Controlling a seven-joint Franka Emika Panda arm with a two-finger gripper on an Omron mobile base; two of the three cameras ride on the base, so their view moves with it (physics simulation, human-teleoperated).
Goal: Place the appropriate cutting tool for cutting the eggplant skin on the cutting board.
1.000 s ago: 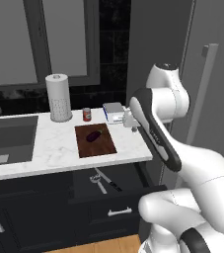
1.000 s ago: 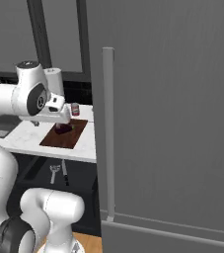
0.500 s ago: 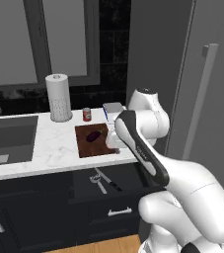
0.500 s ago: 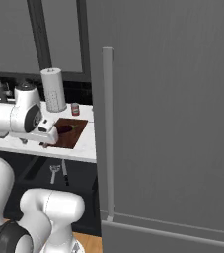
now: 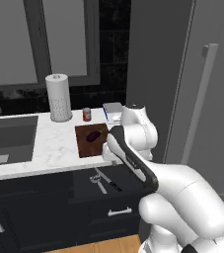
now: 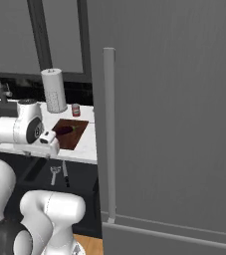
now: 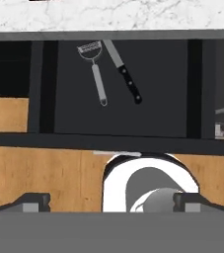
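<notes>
An open dark drawer (image 7: 118,89) holds a silvery peeler (image 7: 95,69) and, just right of it, a black-handled knife (image 7: 124,72), apart.

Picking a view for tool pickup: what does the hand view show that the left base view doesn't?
Hand view: the open fingers spread wide, wooden floor beneath.
Left base view: small dark purple eggplant on the reddish-brown wooden cutting board, red can, paper towel roll.
Both: silvery metal peeler beside black-handled knife in the open dark drawer.

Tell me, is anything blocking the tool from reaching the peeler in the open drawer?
Nothing visible does. The peeler lies uncovered in the drawer, the knife beside it, not on it. The tool is open.
</notes>
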